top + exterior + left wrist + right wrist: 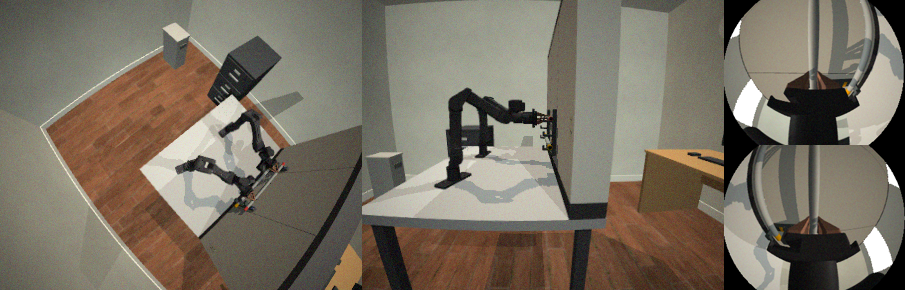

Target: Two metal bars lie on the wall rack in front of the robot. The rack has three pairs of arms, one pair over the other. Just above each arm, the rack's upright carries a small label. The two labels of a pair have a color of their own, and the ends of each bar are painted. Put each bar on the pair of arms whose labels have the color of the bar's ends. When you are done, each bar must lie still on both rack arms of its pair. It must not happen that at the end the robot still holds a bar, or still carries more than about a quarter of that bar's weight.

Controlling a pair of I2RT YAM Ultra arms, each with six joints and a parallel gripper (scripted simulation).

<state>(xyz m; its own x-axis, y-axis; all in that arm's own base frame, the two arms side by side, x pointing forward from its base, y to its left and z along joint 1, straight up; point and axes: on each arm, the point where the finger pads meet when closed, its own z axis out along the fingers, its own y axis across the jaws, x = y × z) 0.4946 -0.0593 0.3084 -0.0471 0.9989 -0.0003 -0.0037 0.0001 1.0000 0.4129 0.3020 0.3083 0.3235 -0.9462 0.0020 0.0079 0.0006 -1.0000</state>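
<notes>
A grey metal bar with red ends point(265, 185) point(813, 39) point(814, 184) is held level in front of the rack point(555, 125) by both grippers. My left gripper point(274, 168) point(813, 72) is shut on it toward one end. My right gripper point(251, 196) point(547, 119) point(813, 218) is shut on it toward the other end. The second bar point(550, 147) point(863, 61) point(763, 206) has yellow ends and lies low on the rack. Yellow labels point(845, 85) point(781, 229) show beside its ends. The other labels are too small to read.
The rack is fixed to a tall grey-brown wall panel point(300, 200) point(772, 52) at the table's edge. The white table top point(165, 170) point(417, 205) lies below both arms. A dark cabinet point(255, 57) and a grey cabinet point(175, 47) stand off the table.
</notes>
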